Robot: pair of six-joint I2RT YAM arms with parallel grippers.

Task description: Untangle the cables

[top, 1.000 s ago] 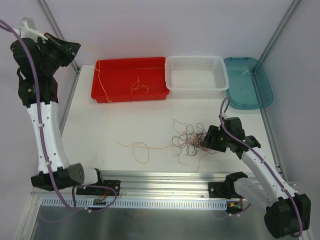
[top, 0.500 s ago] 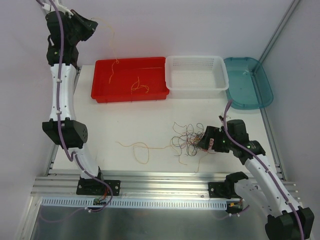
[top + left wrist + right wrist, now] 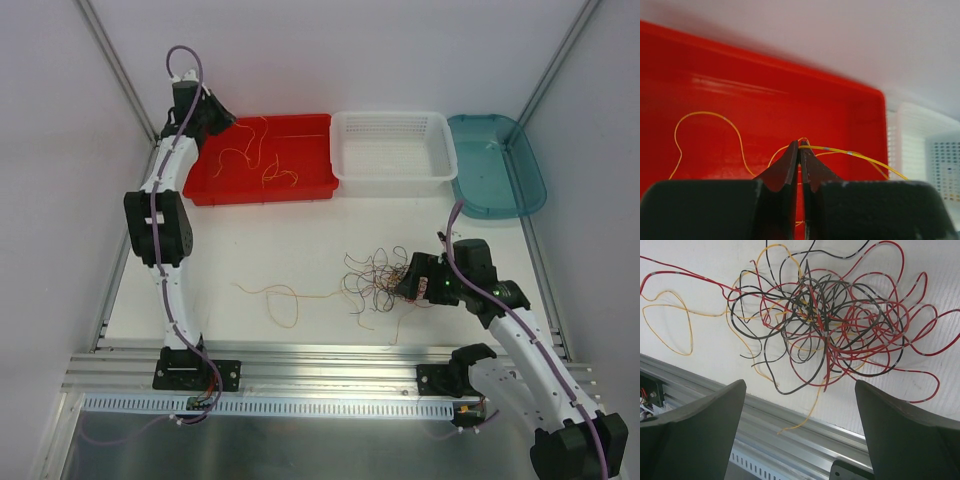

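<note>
A tangled clump of red, black and yellow cables (image 3: 375,280) lies on the white table right of centre; the right wrist view shows it (image 3: 830,315) just ahead of the fingers. My right gripper (image 3: 407,281) (image 3: 800,385) stands wide open at the clump's right edge, nothing between its fingers. My left gripper (image 3: 216,112) (image 3: 801,145) hangs over the left end of the red tray (image 3: 310,186), shut on a thin yellow cable (image 3: 855,154) that trails down into the tray (image 3: 245,150). Another yellow cable (image 3: 276,172) lies in the tray. One loose yellow cable (image 3: 285,298) curls on the table left of the clump.
A white perforated basket (image 3: 390,176) stands right of the red tray, and a teal tray (image 3: 530,190) beyond it at the back right. An aluminium rail (image 3: 330,358) runs along the table's near edge, just below the clump.
My left arm has swung from high at the far left to over the red tray, bringing the yellow cable with it. My right gripper has opened wide beside the clump.
</note>
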